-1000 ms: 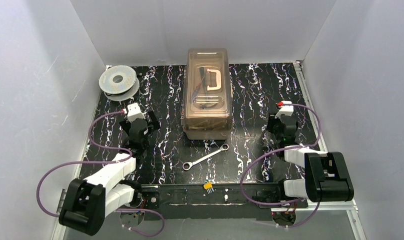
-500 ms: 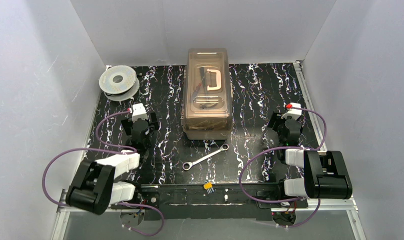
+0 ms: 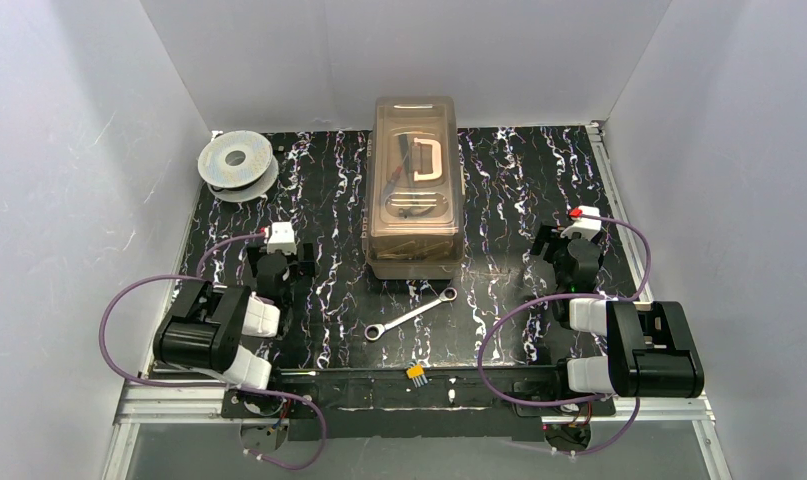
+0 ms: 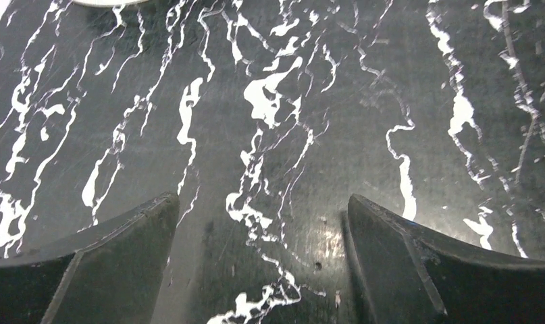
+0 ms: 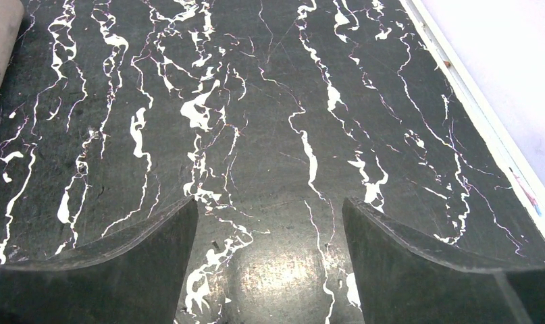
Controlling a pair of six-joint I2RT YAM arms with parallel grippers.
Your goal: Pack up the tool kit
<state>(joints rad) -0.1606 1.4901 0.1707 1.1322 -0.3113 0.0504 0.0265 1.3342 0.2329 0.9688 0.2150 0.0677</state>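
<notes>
The tan-brown toolbox stands at the far middle of the black, white-veined table, its long side running away from the arms. Its smoky translucent lid is down and the beige handle lies flat on top. Dark shapes show dimly through the lid, too blurred to name. 1 silver wrench lies outside the box on the table, just in front of its near end, slanted with its ring end toward the near left. A round grey spool sits at the far left corner, well apart from the box. A small yellow piece rests on the dark rail at the near edge between the 2 arm bases. The left gripper hangs low over the table to the left of the box, near but not touching it, with its arm folded close to its base. In the left wrist view its 2 dark fingers stand wide apart over bare marbled surface with nothing between them, so the jaws are open and empty. The right gripper hangs to the right of the box, near the table's right border. In the right wrist view its fingers are likewise spread wide over the bare table and hold nothing, and a tan corner of the box shows at the upper left of that view. Neither gripper touches the wrench.
</notes>
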